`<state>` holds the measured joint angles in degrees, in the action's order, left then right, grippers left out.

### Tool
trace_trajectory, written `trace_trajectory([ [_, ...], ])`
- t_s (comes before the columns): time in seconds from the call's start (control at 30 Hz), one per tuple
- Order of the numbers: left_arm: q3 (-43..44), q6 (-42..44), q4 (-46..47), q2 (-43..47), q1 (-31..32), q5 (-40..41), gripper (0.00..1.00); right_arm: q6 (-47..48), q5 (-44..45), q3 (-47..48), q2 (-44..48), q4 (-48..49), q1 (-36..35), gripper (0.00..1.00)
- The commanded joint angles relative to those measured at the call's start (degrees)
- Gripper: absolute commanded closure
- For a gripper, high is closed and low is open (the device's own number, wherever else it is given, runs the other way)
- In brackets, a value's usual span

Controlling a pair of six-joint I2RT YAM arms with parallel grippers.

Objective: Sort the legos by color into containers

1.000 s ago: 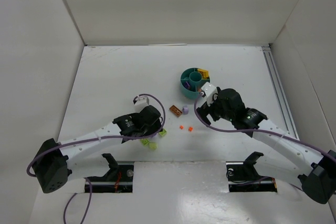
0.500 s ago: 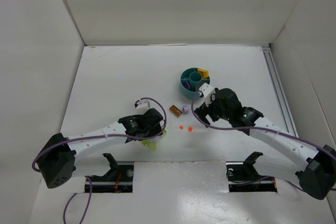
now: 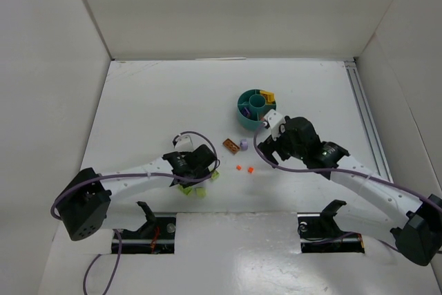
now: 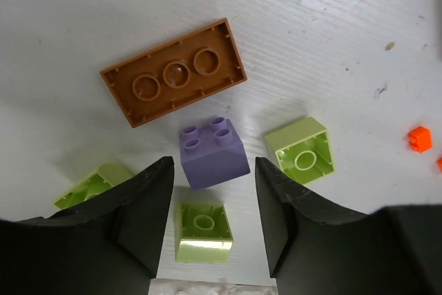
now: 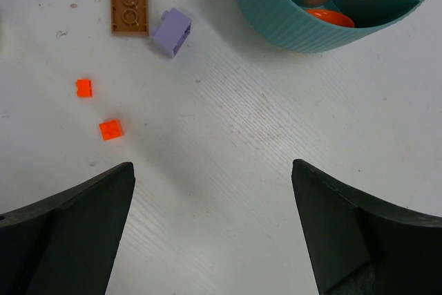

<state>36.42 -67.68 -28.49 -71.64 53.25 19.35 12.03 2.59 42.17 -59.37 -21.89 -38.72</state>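
1. The left gripper (image 4: 213, 184) hangs low with its jaws spread. A lilac plastic brick (image 4: 214, 155) sits at their mouth and a lime green plastic brick (image 4: 204, 233) lies deeper between them. Contact is hard to judge.
2. A flat brown plastic plate (image 4: 173, 74) lies just beyond.
3. The right gripper (image 5: 214, 240) is spread wide, pinching nothing.
4. The round teal plastic dish (image 5: 311, 29) stands near it, with an orange-red piece (image 5: 330, 17) inside. Two tiny orange-red bricks (image 5: 110, 129) lie on the white table (image 5: 235, 143).

- The white table (image 3: 152, 101) carries a teal dish (image 5: 262, 12).
- A brown plate (image 4: 173, 72) and a lilac brick (image 4: 214, 157) lie just beside each other.
- Three lime green bricks (image 4: 298, 150) and two orange-red bricks (image 5: 110, 129) lie near them.
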Motion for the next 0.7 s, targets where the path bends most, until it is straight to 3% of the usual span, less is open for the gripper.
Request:
trace_trajectory([
  [0.0,-0.6,-0.7,0.9,2.9,0.2,1.8,0.53,-1.0,1.2,0.4,2.1,-0.2,-0.5,0.0],
  [0.1,-1.1,0.4,3.0,2.9,0.2,0.7,0.58,-1.0,1.2,0.4,2.7,-0.7,-0.5,0.0],
  [0.4,-0.4,1.0,3.5,-1.6,0.2,0.7,0.57,-1.5,1.7,-0.2,4.8,-0.7,0.0,0.0],
  [0.5,0.3,1.0,3.5,-2.1,0.2,0.7,0.62,-1.5,1.7,-0.2,5.3,-1.2,0.0,0.0],
  [0.67,1.5,1.6,1.3,-2.1,0.2,1.8,0.8,-1.5,1.7,-0.2,5.3,-1.2,0.0,0.0],
])
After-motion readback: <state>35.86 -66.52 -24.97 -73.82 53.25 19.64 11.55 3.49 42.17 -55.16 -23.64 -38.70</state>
